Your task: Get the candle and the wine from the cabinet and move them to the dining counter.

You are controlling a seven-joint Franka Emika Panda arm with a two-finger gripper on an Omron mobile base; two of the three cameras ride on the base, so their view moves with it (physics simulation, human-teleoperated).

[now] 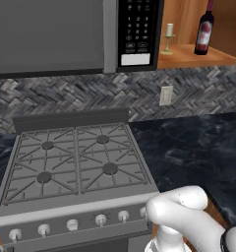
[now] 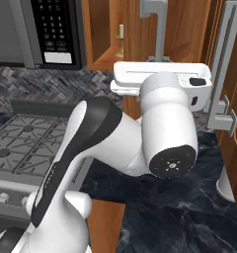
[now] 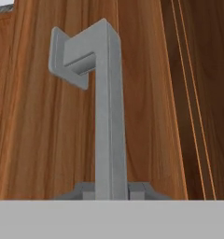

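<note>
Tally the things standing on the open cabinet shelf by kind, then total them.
Candle on its brass holder: 1
Wine bottle: 1
Total: 2, both standing upright and apart on the cabinet shelf.
</note>
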